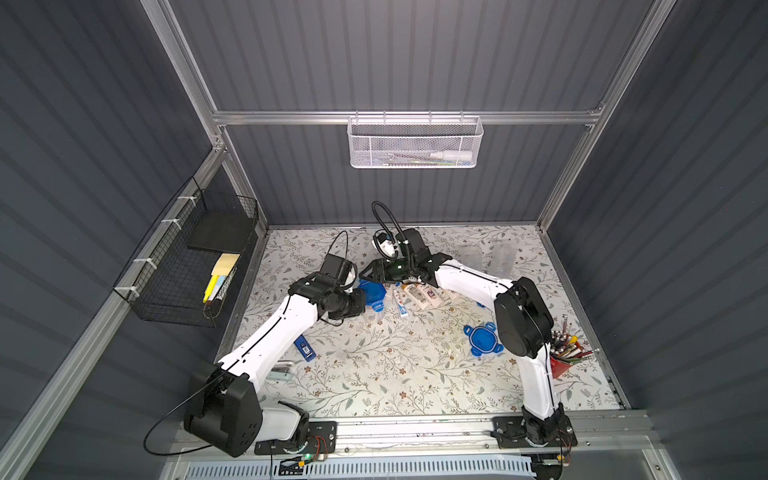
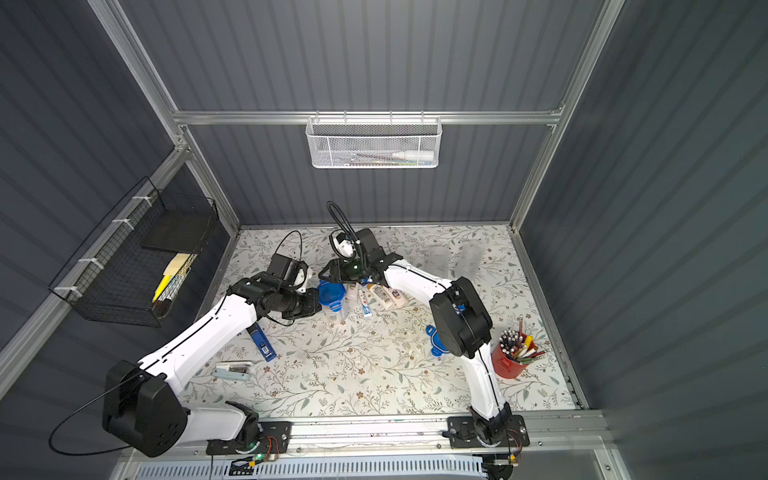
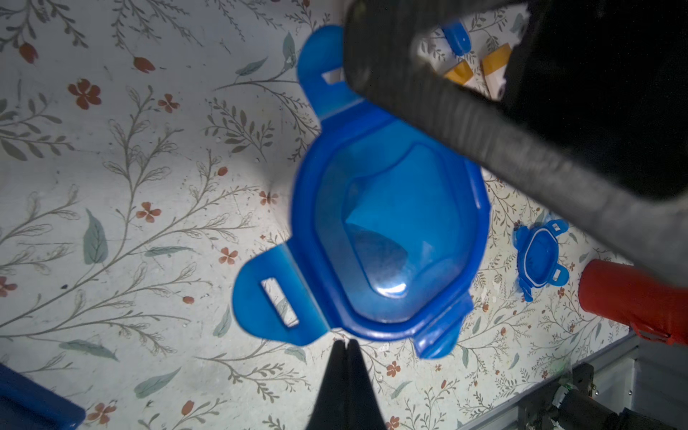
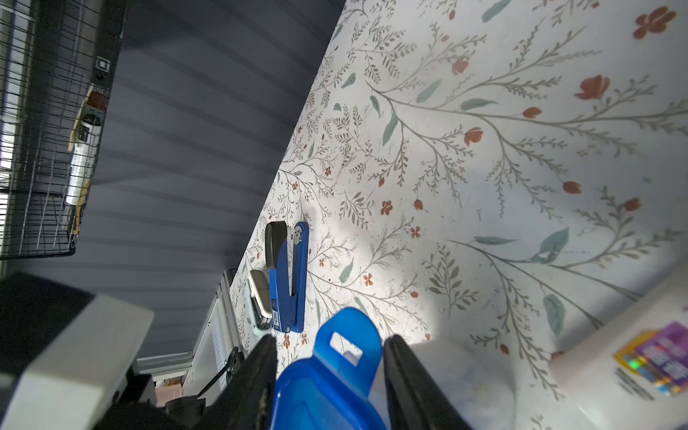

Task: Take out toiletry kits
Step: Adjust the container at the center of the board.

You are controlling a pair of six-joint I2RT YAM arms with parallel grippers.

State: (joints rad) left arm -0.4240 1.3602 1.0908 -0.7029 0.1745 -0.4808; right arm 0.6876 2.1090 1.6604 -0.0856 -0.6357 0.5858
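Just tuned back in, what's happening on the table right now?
Both arms are at one clear jar with a blue clip lid sitting on it, at least two clips flipped out. The right gripper straddles one clip tab; whether it pinches it is unclear. The left gripper is shut, tips at the lid's rim. Cream bottles and a toothpaste tube lie on the table beside the jar; a spare blue lid lies loose.

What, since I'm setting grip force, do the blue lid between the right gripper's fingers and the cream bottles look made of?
Blue lid: seemingly translucent glossy plastic; light glows through it and a bright highlight sits on it. Cream bottles: probably opaque smooth plastic; even pale bodies, printed labels, one with a shiny patch.
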